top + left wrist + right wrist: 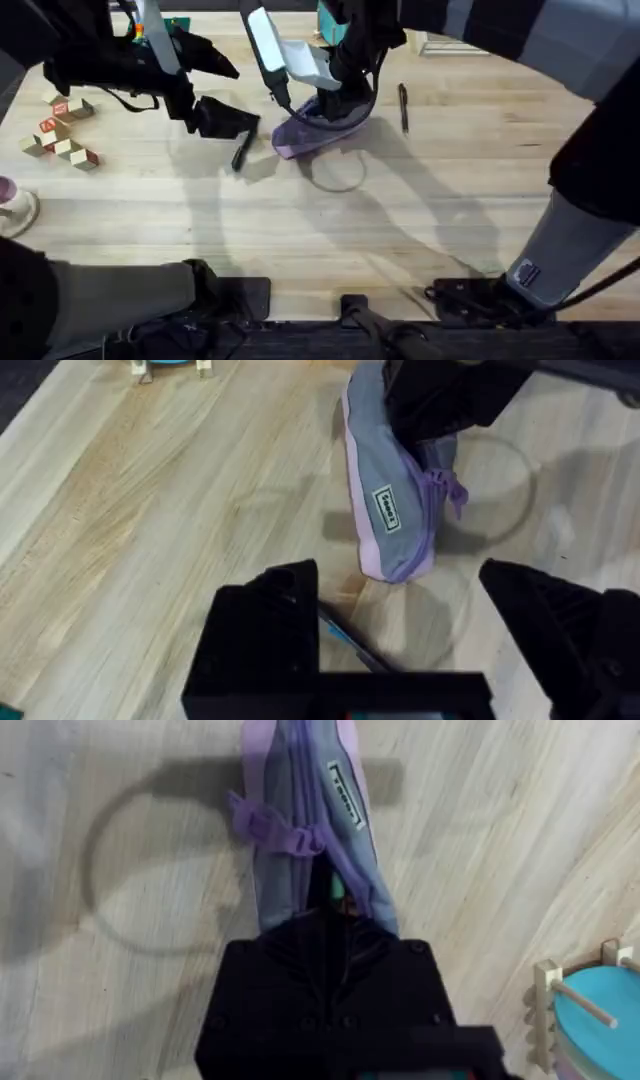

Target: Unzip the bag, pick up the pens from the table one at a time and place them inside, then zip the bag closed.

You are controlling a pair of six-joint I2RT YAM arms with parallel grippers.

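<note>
Right now the soft lavender-purple fabric pouch (318, 130) lies on the pale wood butcher-block table (330, 240), toward the far middle, with the right gripper (330, 920) down on one end of it. In the right wrist view its black fingers are pressed together over the zipper line, their tips poked into the opening, and the purple zipper pull (275, 828) hangs off to one side just beyond them; a dark slit beneath the fingers shows the zipper is at least partly open. The left gripper (222, 118) hangs just left of the pouch with its jaws spread wide and nothing between them. Directly under it lies one slim black stick pen (240, 152), its tip showing between the fingers in the left wrist view (350, 640). That pen's long axis runs roughly toward and away from the arm bases, slightly slanted, ending just beside the pouch's near-left corner. The second black pen (403, 107) lies apart on the pouch's far-right side, also pointing roughly fore and aft. The left arm is plainly the nearer to the first pen, so the next grasp likely falls to it, closing across the barrel while the right gripper stays in the pouch's opening. Small wooden blocks (62, 130) sit at the table's left edge, well apart.
</note>
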